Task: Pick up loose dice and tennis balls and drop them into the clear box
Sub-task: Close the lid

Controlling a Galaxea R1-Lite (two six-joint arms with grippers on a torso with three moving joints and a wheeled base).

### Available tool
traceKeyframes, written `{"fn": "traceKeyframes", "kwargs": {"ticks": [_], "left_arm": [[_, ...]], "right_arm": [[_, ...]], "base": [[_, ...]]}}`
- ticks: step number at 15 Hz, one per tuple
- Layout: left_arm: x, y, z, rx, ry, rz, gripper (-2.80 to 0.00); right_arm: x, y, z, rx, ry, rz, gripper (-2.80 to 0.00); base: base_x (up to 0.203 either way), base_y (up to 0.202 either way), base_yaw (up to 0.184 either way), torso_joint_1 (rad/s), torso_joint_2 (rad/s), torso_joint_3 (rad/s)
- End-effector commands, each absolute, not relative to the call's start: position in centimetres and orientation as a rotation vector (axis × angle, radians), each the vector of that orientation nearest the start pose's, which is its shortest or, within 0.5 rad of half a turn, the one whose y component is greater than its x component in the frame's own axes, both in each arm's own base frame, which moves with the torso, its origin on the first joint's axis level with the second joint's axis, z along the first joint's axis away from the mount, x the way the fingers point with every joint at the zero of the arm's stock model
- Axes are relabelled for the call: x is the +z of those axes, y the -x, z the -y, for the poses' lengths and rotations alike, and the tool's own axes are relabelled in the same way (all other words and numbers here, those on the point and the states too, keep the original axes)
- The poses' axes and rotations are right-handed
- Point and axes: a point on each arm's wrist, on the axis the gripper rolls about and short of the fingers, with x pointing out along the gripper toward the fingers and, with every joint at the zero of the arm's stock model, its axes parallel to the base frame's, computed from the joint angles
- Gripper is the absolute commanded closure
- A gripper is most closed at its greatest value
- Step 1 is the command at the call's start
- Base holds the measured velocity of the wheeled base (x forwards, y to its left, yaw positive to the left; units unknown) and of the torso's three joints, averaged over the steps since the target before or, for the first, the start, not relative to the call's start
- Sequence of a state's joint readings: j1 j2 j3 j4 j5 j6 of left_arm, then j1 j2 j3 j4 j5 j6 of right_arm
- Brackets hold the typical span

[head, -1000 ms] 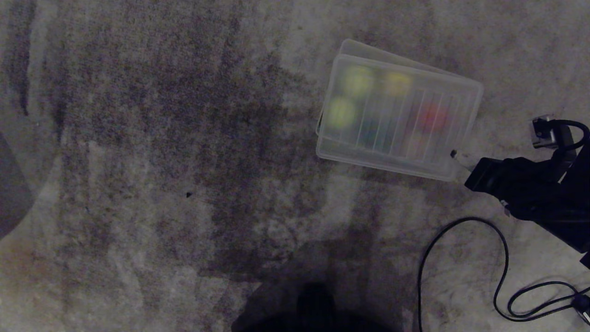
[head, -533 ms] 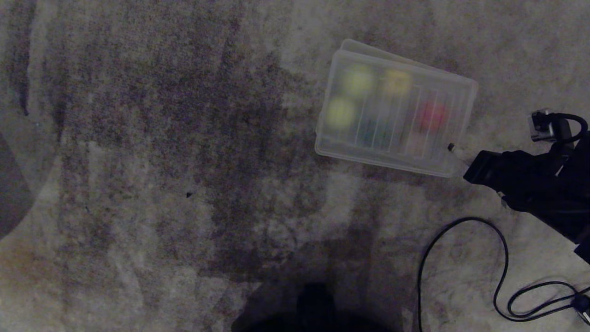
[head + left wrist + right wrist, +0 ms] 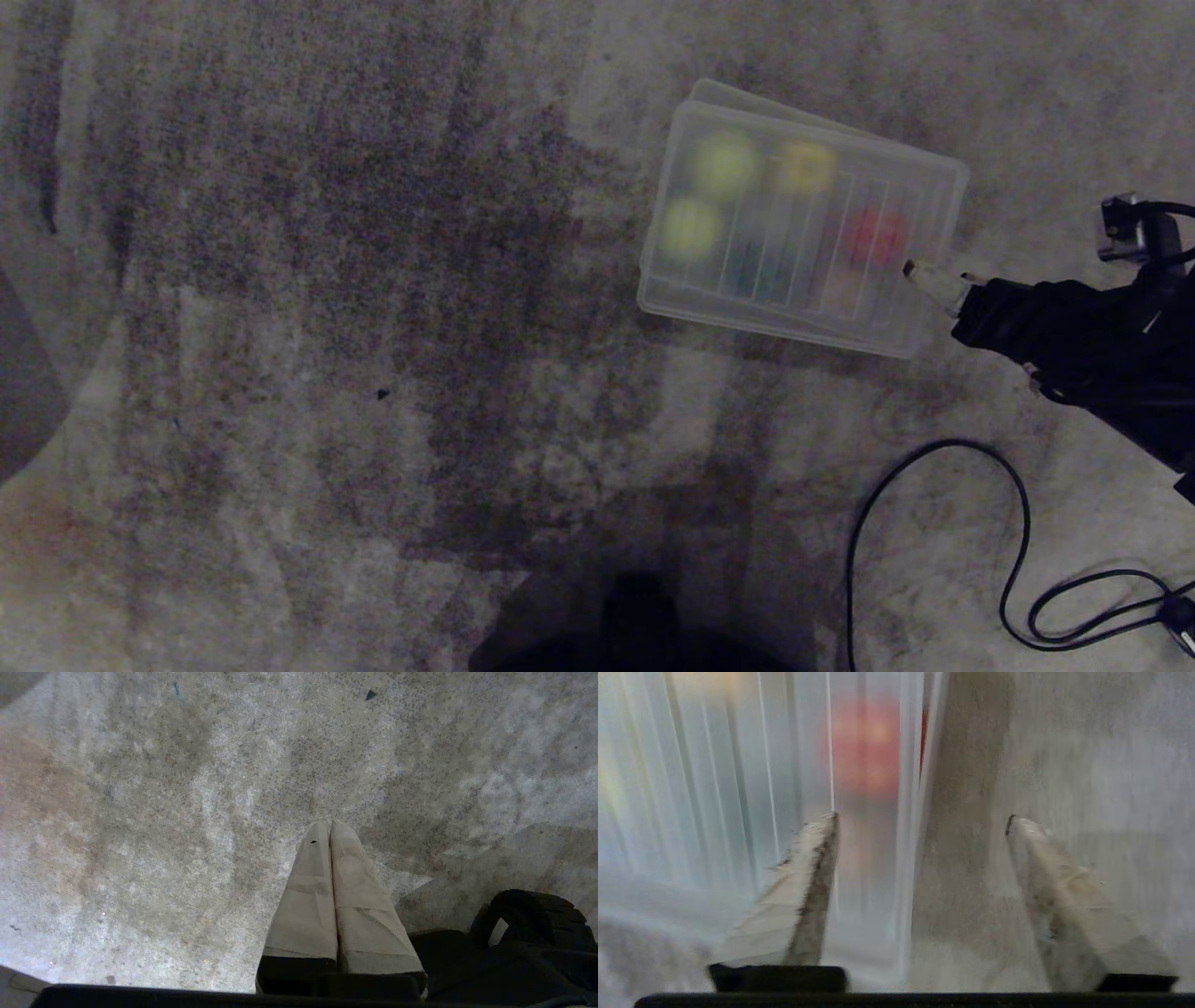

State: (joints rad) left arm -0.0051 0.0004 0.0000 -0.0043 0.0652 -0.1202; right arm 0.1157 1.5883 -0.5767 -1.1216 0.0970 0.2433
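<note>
The clear box (image 3: pixel 707 91) stands on the carpet with the flat ribbed lid (image 3: pixel 920 191) lying over it. Blurred through the lid I see two tennis balls (image 3: pixel 724 163) (image 3: pixel 689 227), a yellow die (image 3: pixel 805 168), a red die (image 3: pixel 876 235) and a dark green die (image 3: pixel 747 266). My right gripper (image 3: pixel 939 277) is open at the lid's near right corner. In the right wrist view the gripper (image 3: pixel 920 817) has one finger over the lid (image 3: pixel 738 788) and the other over carpet, with the red die (image 3: pixel 866 742) beyond. My left gripper (image 3: pixel 331 823) hangs shut over bare carpet.
A black cable (image 3: pixel 934 448) loops on the carpet below the right arm. My own dark shadow (image 3: pixel 644 616) lies at the bottom middle. A dark rounded shape (image 3: pixel 19 392) sits at the left edge.
The right gripper has gone from shut at the lid's corner to open and shifted slightly up the picture. The lid has settled a little to the left over the box.
</note>
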Motion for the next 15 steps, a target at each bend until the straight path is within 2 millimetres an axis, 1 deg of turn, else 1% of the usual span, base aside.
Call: {"fn": "traceKeyframes", "kwargs": {"ticks": [1,4,5,6,7,9,10,13,15], "left_arm": [[7.6,2.3,-0.2,0.061,0.121,0.005,0.0],[7.6,2.3,-0.2,0.061,0.121,0.005,0.0],[7.6,2.3,-0.2,0.06,0.121,0.005,0.0],[7.6,2.3,-0.2,0.061,0.121,0.005,0.0],[7.6,2.3,-0.2,0.061,0.121,0.005,0.0],[7.6,2.3,-0.2,0.06,0.121,0.005,0.0],[7.6,2.3,-0.2,0.061,0.121,0.005,0.0],[7.6,2.3,-0.2,0.06,0.121,0.005,0.0],[7.6,2.3,-0.2,0.06,0.121,0.005,0.0]], "right_arm": [[21.1,-24.2,-3.1,0.232,-0.259,0.089,-2.8],[22.6,-21.4,-3.3,0.272,-0.406,0.113,-2.8],[23.1,-20.4,-3.3,0.28,-0.436,0.108,0.0],[23.3,-19.4,-3.2,0.28,-0.45,0.078,0.0],[23.0,-18.7,-3.2,0.273,-0.456,0.02,0.0],[21.7,-18.2,-3.2,0.24,-0.447,-0.125,0.0],[21.1,-18.3,-3.2,0.221,-0.442,-0.191,0.0],[20.1,-19.8,-3.6,0.199,-0.447,-0.293,0.0],[20.1,-21.0,-4.1,0.187,-0.52,-0.355,0.0]], "base": [[0.0,0.0,0.0,0.0,0.0,0.0],[0.0,0.0,0.0,0.0,0.0,0.0],[0.0,0.0,0.0,0.0,0.0,0.0],[0.0,0.0,0.0,0.0,0.0,0.0],[0.0,0.0,0.0,0.0,0.0,0.0],[0.0,0.0,0.0,0.0,0.0,0.0],[0.0,0.0,0.0,0.0,0.0,0.0],[0.0,0.0,0.0,0.0,0.0,0.0],[0.0,0.0,0.0,0.0,0.0,0.0]]}}
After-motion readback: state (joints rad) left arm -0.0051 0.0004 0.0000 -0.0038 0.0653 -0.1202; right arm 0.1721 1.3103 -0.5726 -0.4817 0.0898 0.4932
